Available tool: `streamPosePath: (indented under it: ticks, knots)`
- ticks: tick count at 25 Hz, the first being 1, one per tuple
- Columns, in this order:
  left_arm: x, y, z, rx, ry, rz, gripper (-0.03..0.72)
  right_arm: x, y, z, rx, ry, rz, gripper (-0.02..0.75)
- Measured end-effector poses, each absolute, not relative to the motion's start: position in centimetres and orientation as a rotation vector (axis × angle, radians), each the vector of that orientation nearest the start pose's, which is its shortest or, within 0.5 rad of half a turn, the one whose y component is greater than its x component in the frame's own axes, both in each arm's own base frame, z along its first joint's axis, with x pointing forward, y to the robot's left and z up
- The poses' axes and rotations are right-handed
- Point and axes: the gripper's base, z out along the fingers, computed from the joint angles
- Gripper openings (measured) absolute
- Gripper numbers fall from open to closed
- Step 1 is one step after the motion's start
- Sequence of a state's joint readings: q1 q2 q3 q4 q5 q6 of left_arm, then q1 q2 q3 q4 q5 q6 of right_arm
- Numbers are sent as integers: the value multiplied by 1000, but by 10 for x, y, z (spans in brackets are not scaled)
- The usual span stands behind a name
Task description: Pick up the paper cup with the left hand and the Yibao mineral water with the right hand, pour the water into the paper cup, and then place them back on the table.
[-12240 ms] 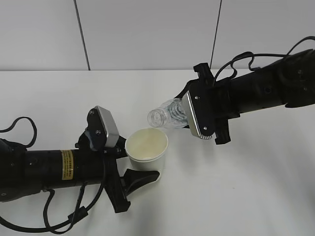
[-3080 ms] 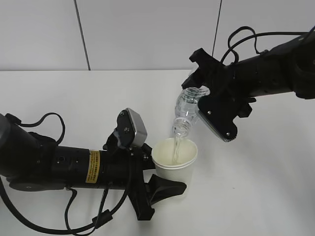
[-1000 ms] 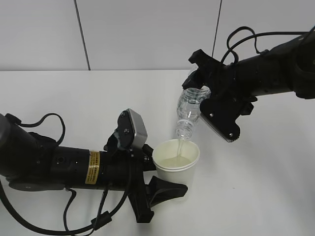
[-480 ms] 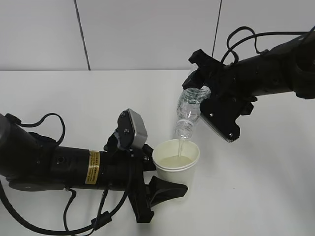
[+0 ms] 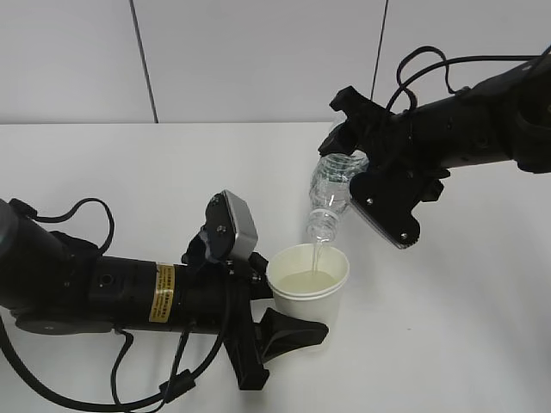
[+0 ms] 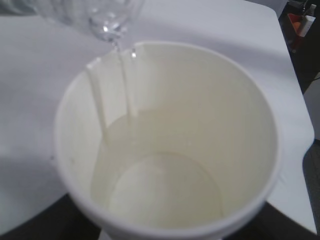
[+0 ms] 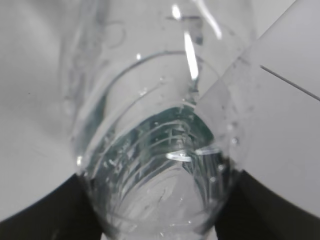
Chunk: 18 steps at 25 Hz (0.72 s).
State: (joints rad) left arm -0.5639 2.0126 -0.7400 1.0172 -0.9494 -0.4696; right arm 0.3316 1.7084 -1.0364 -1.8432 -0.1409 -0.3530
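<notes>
The white paper cup (image 5: 307,280) is held upright in my left gripper (image 5: 274,311), whose black fingers (image 5: 293,333) close on its lower sides. It holds water; it fills the left wrist view (image 6: 165,140), where a thin stream runs from the bottle mouth (image 6: 107,22) into it. My right gripper (image 5: 355,168) is shut on the clear Yibao bottle (image 5: 329,194), tipped steeply mouth-down just above the cup's far rim. The bottle fills the right wrist view (image 7: 160,150), black fingers (image 7: 45,210) on both sides. The green label is mostly hidden.
The white table (image 5: 465,318) spreads under both arms. A grey-white panelled wall (image 5: 258,60) stands behind it. The left arm's cables (image 5: 129,379) lie along the front edge. The table's right edge and dark floor show in the left wrist view (image 6: 310,60).
Since 12 s ago the bottle has tipped from lying sideways to steeply mouth-down and the cup has moved right. Over the last second the pouring stream has thinned; the arms hold still.
</notes>
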Motion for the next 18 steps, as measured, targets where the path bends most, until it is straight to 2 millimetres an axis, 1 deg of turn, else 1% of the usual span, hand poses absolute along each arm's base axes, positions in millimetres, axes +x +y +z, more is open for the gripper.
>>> streamPosePath:
  ticks: [11,18]
  knots:
    - [244,-227,102,1247,1703,-948,443,347,133,225,-2252,617,-861,414]
    - [245,-226,100,1246,1723,-931,443,345,135,224,-2202,705,-782,414]
